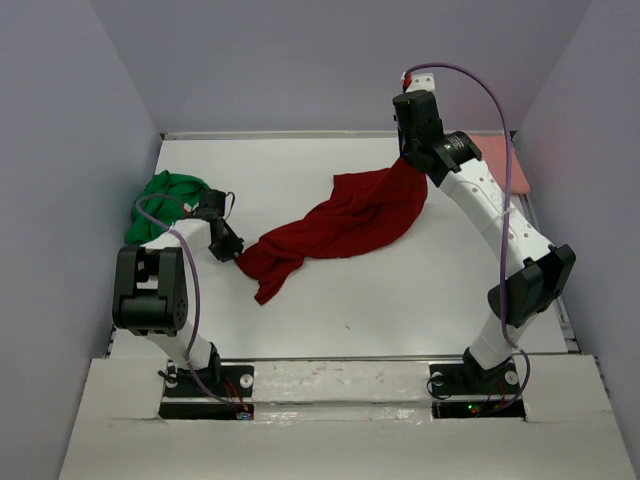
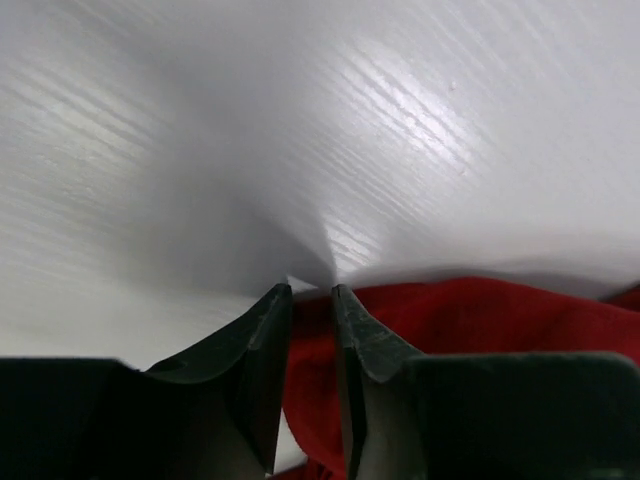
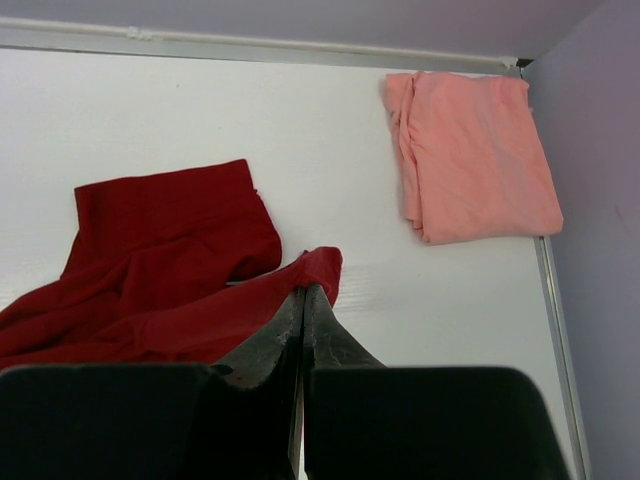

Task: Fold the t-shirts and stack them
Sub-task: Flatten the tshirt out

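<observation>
One red shirt (image 1: 350, 215), one green shirt (image 1: 168, 196) and one pink shirt (image 3: 470, 150) sit apart.

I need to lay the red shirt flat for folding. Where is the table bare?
Bare: the near strip between red shirt and the arm bases, and the far stretch between green shirt and red shirt. Crowded: the diagonal from left gripper to right gripper, and the far right corner with pink shirt.

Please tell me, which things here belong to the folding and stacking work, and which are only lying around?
Part of the job:
- dark red shirt, gripped at its ends by the left gripper and the right gripper
- green shirt, crumpled at the left
- pink shirt, folded in the far right corner

Only there:
- white table
</observation>
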Action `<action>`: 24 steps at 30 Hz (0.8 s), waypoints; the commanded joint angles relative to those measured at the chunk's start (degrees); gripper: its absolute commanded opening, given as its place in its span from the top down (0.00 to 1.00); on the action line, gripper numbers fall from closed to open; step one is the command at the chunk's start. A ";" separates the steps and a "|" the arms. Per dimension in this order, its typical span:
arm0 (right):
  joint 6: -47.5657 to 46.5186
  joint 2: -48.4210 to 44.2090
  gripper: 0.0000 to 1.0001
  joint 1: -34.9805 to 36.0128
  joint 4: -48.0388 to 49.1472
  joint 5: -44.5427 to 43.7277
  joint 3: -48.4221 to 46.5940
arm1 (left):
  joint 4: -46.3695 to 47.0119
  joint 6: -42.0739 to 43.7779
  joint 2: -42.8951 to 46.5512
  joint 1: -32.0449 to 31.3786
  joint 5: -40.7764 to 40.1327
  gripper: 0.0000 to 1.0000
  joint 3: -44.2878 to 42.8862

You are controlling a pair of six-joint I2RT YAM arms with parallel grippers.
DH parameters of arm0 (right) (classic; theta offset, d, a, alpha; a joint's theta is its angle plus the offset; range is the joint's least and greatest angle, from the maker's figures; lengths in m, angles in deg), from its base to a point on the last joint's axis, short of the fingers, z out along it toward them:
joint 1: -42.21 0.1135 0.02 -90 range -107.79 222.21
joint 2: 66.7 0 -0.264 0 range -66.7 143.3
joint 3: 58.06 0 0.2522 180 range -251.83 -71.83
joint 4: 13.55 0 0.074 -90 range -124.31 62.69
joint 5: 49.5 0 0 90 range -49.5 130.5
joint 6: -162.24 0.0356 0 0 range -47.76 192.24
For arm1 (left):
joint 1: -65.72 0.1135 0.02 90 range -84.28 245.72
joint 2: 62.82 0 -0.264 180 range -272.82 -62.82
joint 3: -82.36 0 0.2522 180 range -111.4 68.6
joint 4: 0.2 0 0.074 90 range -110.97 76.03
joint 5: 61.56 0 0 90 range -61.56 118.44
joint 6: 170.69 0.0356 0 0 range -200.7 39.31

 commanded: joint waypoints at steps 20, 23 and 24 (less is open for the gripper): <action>1.11 -2.23 1.00 -0.48 0.87 1.99 -0.21 | -4.15 -0.25 8.09 0.61 -0.84 0.35 2.59; 1.03 -2.67 1.00 -0.48 0.87 1.82 0.05 | -3.09 -0.43 7.65 0.61 0.65 0.35 3.47; 1.03 -2.85 1.00 -0.48 0.87 1.99 0.05 | -2.83 -0.60 7.56 0.70 1.01 0.35 3.65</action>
